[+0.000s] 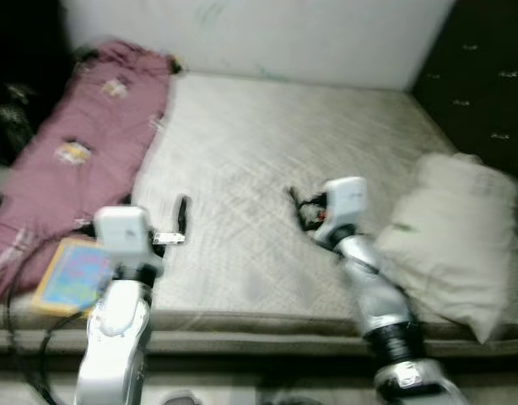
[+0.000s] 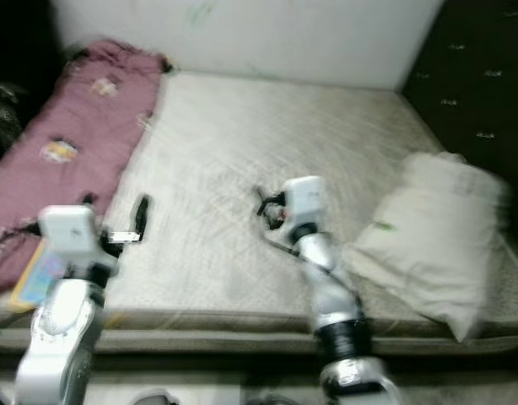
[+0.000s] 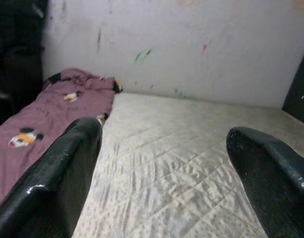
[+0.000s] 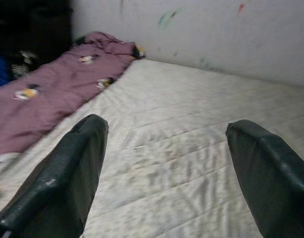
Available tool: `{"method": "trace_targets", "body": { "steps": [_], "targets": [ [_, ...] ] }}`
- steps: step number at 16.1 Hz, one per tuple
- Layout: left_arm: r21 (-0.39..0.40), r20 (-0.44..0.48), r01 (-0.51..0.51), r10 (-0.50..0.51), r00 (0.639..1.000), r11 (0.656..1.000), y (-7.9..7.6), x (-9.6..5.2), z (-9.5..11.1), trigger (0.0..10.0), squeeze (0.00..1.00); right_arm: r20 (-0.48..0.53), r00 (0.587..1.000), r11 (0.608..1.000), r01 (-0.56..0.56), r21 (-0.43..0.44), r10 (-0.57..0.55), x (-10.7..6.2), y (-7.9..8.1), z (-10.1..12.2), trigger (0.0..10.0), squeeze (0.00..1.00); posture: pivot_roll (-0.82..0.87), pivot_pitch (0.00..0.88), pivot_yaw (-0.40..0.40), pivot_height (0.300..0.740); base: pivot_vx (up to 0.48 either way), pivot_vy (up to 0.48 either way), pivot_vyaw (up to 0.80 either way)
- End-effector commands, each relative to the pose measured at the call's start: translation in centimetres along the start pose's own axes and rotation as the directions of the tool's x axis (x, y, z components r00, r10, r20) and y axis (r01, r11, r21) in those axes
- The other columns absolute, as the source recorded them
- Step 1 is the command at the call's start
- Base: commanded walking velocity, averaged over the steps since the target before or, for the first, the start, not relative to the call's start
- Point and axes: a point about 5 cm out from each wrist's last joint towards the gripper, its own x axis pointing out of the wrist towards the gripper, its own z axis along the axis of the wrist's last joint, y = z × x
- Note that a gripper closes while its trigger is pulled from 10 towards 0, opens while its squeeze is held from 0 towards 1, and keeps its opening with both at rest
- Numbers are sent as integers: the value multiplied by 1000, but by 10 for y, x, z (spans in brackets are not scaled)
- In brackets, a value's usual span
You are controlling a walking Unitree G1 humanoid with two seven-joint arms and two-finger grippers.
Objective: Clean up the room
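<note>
Bare mattress (image 1: pixel 267 177) carries a pink blanket (image 1: pixel 73 160), book (image 1: pixel 73 274) and pillow (image 1: pixel 461 236) untidied, while left gripper (image 3: pixel 164 163) and right gripper (image 4: pixel 167 163) hover, fingers spread, empty.

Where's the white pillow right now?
In the head views the plump white pillow lies on the quilted mattress at the robot's right, near the front edge, just right of the right pincer.

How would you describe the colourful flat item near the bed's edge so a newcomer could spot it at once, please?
Start at the mattress and look to the robot's left, where a maroon blanket runs along it. At the blanket's near end, beside the left arm, lies a flat book-like item. Its yellow border and bright blue cover set it apart from the blanket and pale mattress.
</note>
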Motion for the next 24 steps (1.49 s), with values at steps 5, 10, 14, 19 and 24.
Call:
{"method": "trace_targets", "body": {
  "steps": [5, 10, 14, 19, 24],
  "targets": [
    [-13, 15, 3, -3, 1000, 1000, -4, 1, 3, 10000, 0, 15, 1000, 997, -16, -79, 17, 0, -3, 4, 10000, 0, 109, 21, -80, 740, 0, -371, 160],
    [-34, 42, 36, -35, 999, 999, -7, 0, 5, 10000, 0, 24, 999, 998, -33, -62, 34, -1, -3, 5, 10000, 0, 104, 23, -82, 740, 0, 0, 320],
    [-45, 50, 50, -48, 998, 998, -9, 0, 6, 10000, 0, 34, 999, 995, -25, -99, 29, -3, -2, 6, 10000, 0, 101, 25, -84, 740, 337, 0, 0],
    [-45, 54, 55, -53, 997, 997, -9, -1, 6, 10000, 0, 39, 999, 993, -30, -112, 34, -3, -2, 6, 10000, 0, 101, 26, -83, 740, 392, 0, 0],
    [-34, 17, 3, -3, 1000, 999, -5, 1, 1, 10000, 0, 57, 998, 995, 10, -96, -5, -3, -7, 8, 10000, 0, 103, 26, -79, 740, 152, 0, 0]
  ]
}}
